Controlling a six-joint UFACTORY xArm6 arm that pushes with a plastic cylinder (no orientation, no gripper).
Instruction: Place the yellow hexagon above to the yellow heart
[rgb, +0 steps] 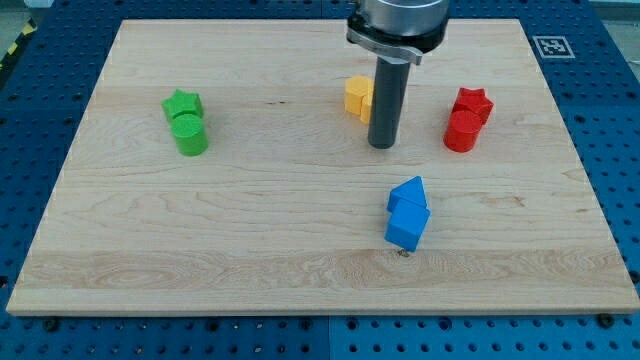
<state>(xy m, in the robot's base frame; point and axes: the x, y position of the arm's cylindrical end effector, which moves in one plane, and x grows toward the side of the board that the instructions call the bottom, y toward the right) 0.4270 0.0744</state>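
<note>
Yellow blocks (358, 97): a pair, touching, on the board (250, 210) near the middle of its top edge; the rod (386, 100) hides their right side, so hexagon and heart cannot be told apart.

My tip (382, 146): end of the dark rod, set down just below and to the right of the yellow pair, apart from it so far as can be seen. It holds nothing; there are no jaws to open.

Green star (182, 103) and green cylinder (190, 135): touching, toward the left edge, upper half.

Red star (473, 103) and red cylinder (461, 131): touching, toward the right edge, upper half, beside the rod but apart from it.

Blue blocks (408, 212): two, touching, one above the other, right of centre toward the bottom edge; the shapes are unclear.

Board: pale wood on a blue perforated table (610, 120).
</note>
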